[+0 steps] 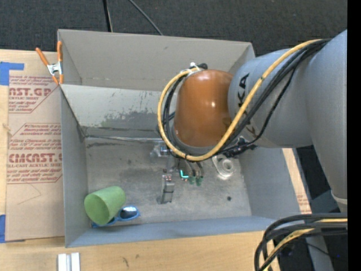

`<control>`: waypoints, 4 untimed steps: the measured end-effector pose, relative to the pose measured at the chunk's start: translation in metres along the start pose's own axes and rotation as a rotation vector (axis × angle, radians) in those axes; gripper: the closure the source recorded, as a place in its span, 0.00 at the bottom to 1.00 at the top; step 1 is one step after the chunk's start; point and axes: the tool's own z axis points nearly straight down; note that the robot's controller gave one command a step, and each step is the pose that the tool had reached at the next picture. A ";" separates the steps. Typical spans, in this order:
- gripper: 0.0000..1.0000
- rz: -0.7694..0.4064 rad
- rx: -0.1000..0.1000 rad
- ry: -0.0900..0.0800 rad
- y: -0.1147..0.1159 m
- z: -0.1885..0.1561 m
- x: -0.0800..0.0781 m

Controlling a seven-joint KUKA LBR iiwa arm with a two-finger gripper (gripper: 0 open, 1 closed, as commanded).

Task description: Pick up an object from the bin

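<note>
Grey scuffed metal lies under me: the floor of the bin (124, 168) is mostly bare, worn and streaked toward the back wall. My end effector (168, 189) hangs low over the middle of that floor, under the orange cover (203, 109) on my wrist. I see nothing pinched in it, and I cannot tell whether it is spread or pressed together, so I judge the pick not yet made; choosing, closing and lifting are all left.

What there is to take is sparse. A green cup (104, 205) lies on its side in the near left corner, touching a small blue thing (128, 213) by its mouth, well apart from my end effector. A small clear round piece (224, 167) sits on the right of the floor, just beside my wrist. I am over bare metal between them, round neither.

Outside, the bin stands on a pale wooden desk (169, 253), and beyond its far rim is dark carpet (225, 10) with a black cable (106, 7) across it
</note>
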 end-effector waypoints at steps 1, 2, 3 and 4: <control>0.00 -0.066 -0.003 -0.003 0.071 0.019 0.028; 0.00 -0.136 -0.003 -0.015 0.127 0.094 0.029; 1.00 -0.133 0.001 -0.005 0.125 0.091 0.030; 1.00 -0.515 0.001 -0.015 0.106 -0.085 0.001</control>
